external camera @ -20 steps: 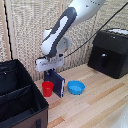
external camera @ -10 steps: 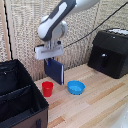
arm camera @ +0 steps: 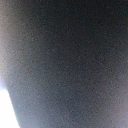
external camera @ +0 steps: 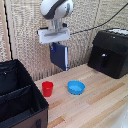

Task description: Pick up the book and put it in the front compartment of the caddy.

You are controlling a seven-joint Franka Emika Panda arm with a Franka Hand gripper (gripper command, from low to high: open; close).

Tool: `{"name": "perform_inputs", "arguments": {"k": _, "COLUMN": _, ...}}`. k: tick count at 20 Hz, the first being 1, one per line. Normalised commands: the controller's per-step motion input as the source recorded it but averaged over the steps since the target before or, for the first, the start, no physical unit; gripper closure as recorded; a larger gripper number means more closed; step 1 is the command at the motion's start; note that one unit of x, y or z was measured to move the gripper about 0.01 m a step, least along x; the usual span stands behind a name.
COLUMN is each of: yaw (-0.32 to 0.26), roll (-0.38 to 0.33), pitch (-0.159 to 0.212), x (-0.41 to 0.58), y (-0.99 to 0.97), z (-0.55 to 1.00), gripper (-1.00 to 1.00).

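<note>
Above the table [external camera: 100, 102], end effector [external camera: 53, 44] clamped on book [external camera: 59, 56].

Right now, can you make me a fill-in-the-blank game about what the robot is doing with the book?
1. The gripper holds the book up in the ____.
2. The cup on the table is colored ____.
3. The blue bowl sits between the cup and the black ____.
4. The caddy has no ____ in it yet.

Missing words: air; red; machine; book
</note>
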Motion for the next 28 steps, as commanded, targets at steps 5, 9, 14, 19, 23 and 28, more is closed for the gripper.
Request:
{"name": "perform_inputs", "arguments": {"k": 5, "yaw": -0.304, "roll": 0.044, "pitch": -0.055, "x": -0.082, "y": 0.02, "z": 0.81, "gripper": 1.0}}
{"name": "perform_inputs", "arguments": {"k": 9, "yaw": -0.278, "roll": 0.045, "pitch": -0.059, "x": -0.071, "y": 0.15, "z": 0.72, "gripper": 1.0}}
{"name": "perform_inputs", "arguments": {"k": 14, "yaw": -0.231, "roll": 0.05, "pitch": -0.028, "x": -0.077, "y": 0.29, "z": 0.57, "gripper": 1.0}}
{"name": "perform_inputs", "arguments": {"k": 19, "yaw": -0.175, "roll": 0.023, "pitch": 0.0, "x": -0.114, "y": 0.45, "z": 0.38, "gripper": 1.0}}
{"name": "perform_inputs", "arguments": {"k": 23, "yaw": -0.151, "roll": 0.001, "pitch": 0.0, "x": -0.164, "y": 0.52, "z": 0.31, "gripper": 1.0}}
{"name": "perform_inputs", "arguments": {"k": 28, "yaw": -0.18, "roll": 0.0, "pitch": 0.0, "x": -0.085, "y": 0.52, "z": 0.28, "gripper": 1.0}}
